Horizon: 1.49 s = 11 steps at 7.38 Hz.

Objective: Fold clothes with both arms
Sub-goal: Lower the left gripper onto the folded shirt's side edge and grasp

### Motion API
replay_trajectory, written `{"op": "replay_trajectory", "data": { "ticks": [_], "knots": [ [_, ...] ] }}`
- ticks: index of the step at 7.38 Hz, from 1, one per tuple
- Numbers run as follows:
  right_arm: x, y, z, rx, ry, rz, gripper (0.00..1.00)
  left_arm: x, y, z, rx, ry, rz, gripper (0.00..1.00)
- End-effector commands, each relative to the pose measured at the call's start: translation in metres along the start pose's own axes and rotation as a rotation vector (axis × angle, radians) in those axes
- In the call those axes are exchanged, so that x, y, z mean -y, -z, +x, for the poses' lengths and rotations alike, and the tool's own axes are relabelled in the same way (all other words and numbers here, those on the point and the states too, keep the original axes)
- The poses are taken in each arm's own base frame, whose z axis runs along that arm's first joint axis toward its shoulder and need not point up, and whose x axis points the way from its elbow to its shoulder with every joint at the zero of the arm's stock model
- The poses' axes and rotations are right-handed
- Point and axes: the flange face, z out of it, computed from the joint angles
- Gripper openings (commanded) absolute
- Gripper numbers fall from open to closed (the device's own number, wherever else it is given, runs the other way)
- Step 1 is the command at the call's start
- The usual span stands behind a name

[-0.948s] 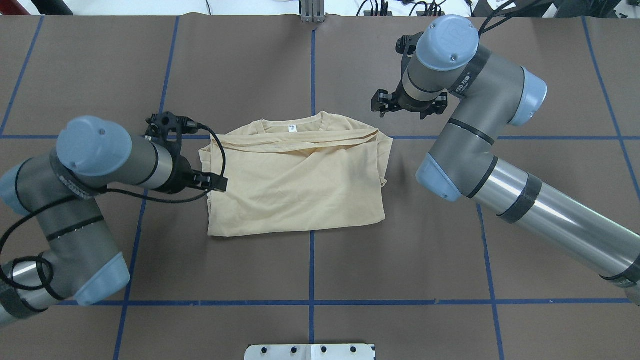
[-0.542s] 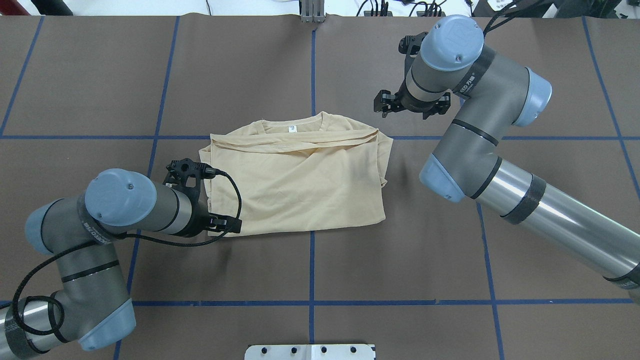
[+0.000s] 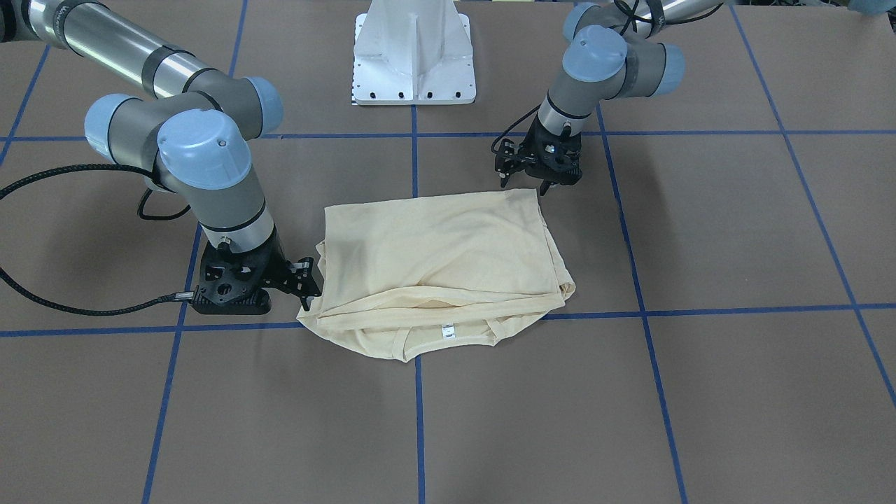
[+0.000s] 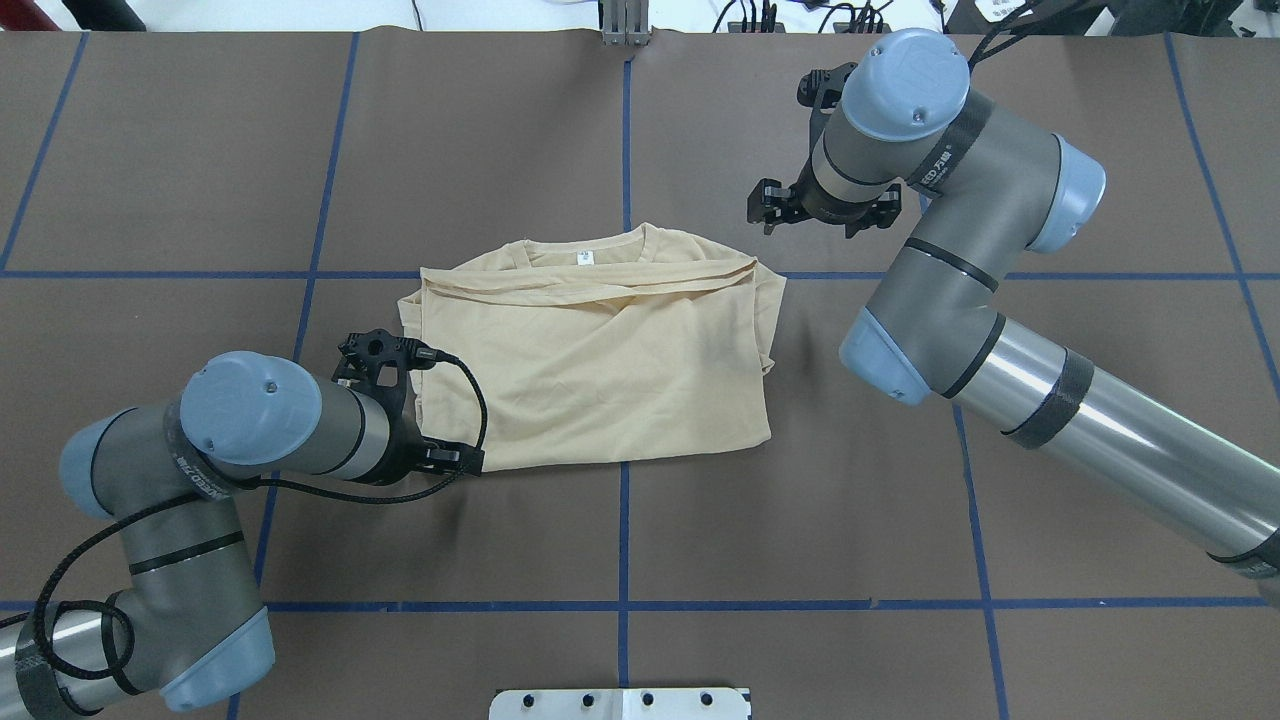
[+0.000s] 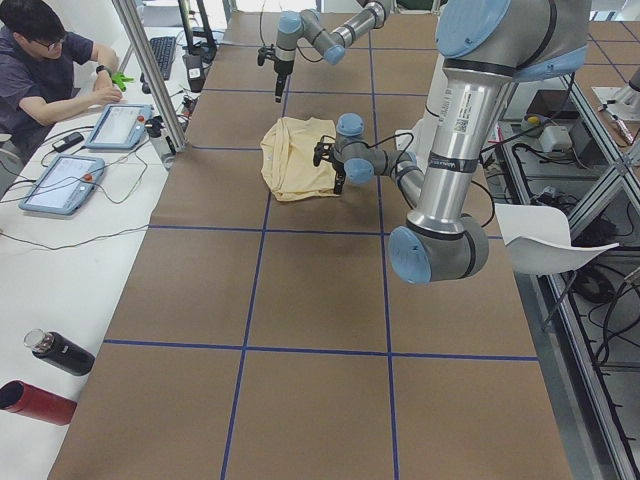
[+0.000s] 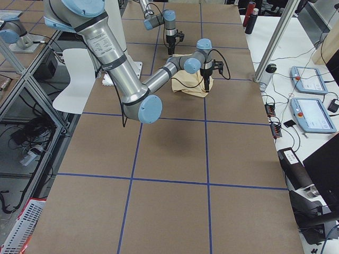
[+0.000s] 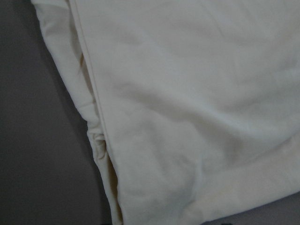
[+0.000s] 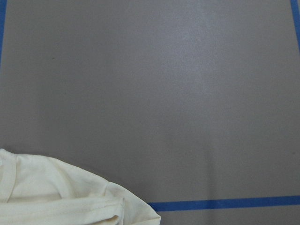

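Note:
The clothes are one pale cream-yellow shirt (image 4: 600,350) lying folded into a rough rectangle at the table's middle, its white neck tag (image 4: 584,257) up at the far edge. In the front-facing view the shirt (image 3: 441,252) shows no print. My left gripper (image 4: 452,460) sits low at the shirt's near-left corner, open and holding nothing; the front-facing view has that gripper (image 3: 526,183) just off the corner. The left wrist view is filled by the shirt's edge (image 7: 187,93). My right gripper (image 4: 818,210) hovers open past the far-right corner, beside the cloth (image 3: 304,280).
Blue tape lines (image 4: 624,520) grid the brown table cover. The white pedestal base (image 3: 414,52) stands at the robot's side. In the exterior left view a person (image 5: 45,60) sits at a side table with pendants (image 5: 120,125) and bottles (image 5: 50,355).
My left arm has swung toward the robot along the shirt's left edge, from mid-edge to the near-left corner. The right arm has barely shifted. The shirt lies as before.

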Motion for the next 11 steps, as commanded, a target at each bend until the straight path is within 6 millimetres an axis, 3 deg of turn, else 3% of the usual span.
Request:
{"op": "replay_trajectory", "data": {
  "ticks": [1, 2, 4, 6, 8, 9, 11],
  "knots": [
    [0.0, 0.0, 0.0, 0.0, -0.001, 0.0, 1.0, 0.0, -0.001, 0.001, 0.0, 0.001, 0.0, 0.71],
    [0.0, 0.0, 0.0, 0.0, -0.001, 0.0, 1.0, 0.0, -0.002, 0.0, 0.003, 0.002, -0.001, 0.52],
    [0.0, 0.001, -0.001, 0.001, 0.0, 0.001, 1.0, 0.0, -0.003, -0.001, 0.005, 0.004, -0.003, 0.0],
    [-0.001, 0.002, -0.002, 0.003, 0.0, 0.002, 1.0, 0.006, 0.005, -0.002, 0.001, -0.003, 0.014, 0.0],
    [-0.002, 0.001, -0.003, 0.003, -0.002, 0.002, 1.0, 0.024, 0.013, -0.016, 0.024, 0.002, 0.039, 0.0],
    [-0.003, 0.0, -0.004, 0.003, -0.004, 0.001, 1.0, 0.044, 0.018, -0.033, 0.05, -0.03, 0.064, 0.0],
    [-0.003, 0.002, -0.005, 0.006, -0.009, 0.004, 1.0, 0.09, 0.017, -0.096, 0.152, -0.073, 0.102, 0.0]
  ]
}}
